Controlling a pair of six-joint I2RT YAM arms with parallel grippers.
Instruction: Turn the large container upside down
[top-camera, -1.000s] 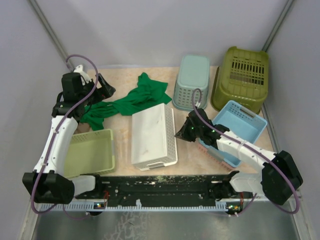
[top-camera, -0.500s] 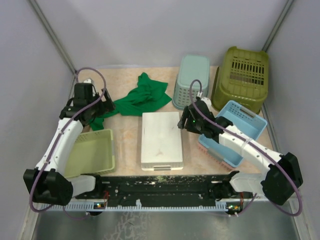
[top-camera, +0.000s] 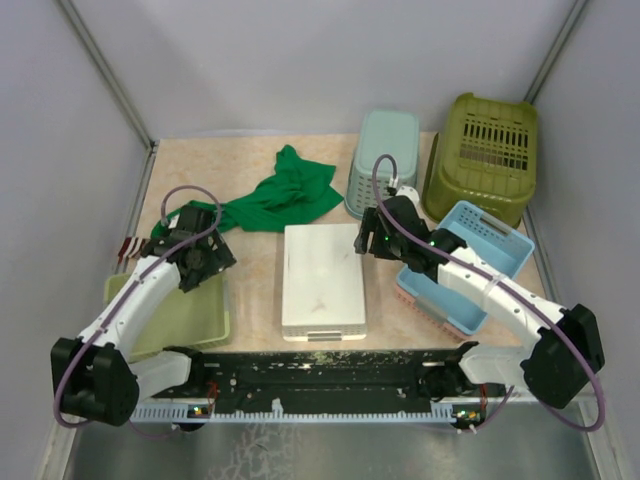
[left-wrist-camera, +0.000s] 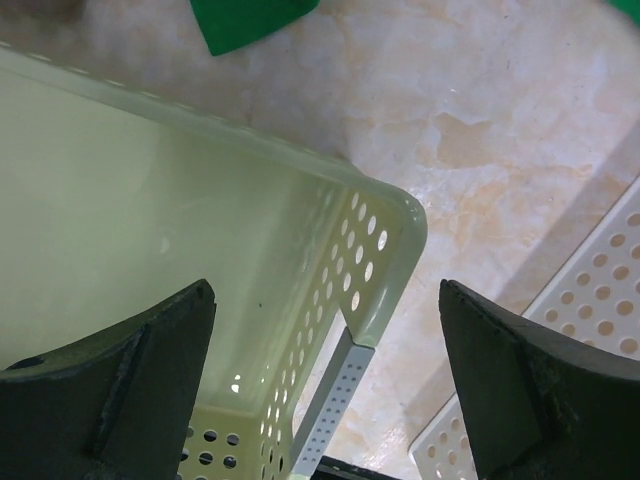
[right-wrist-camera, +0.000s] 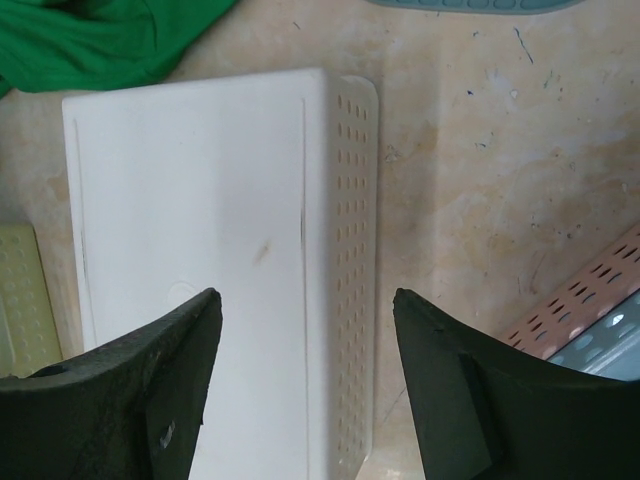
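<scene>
The large container (top-camera: 485, 155), a deep olive-green tub, stands at the back right corner with its slotted bottom facing up. Neither wrist view shows it. My right gripper (top-camera: 368, 243) hangs open over the right edge of a white perforated container (top-camera: 322, 280), well short of the tub. In the right wrist view the open right gripper (right-wrist-camera: 305, 300) straddles that white container's (right-wrist-camera: 200, 230) long side without touching it. My left gripper (top-camera: 205, 262) is open above the corner of a light-green tray (top-camera: 175, 315). In the left wrist view the left gripper (left-wrist-camera: 325, 290) holds nothing.
A pale teal mesh basket (top-camera: 385, 160) lies bottom-up just left of the tub. A blue basket (top-camera: 490, 240) sits in front of the tub, under my right forearm. A green cloth (top-camera: 285, 190) lies at back centre. The tray's rim (left-wrist-camera: 395, 215) is between the left fingers.
My right gripper opened and let go of the white container, which dropped from tilted to flat, bottom up. My left arm drew back from the cloth to above the green tray.
</scene>
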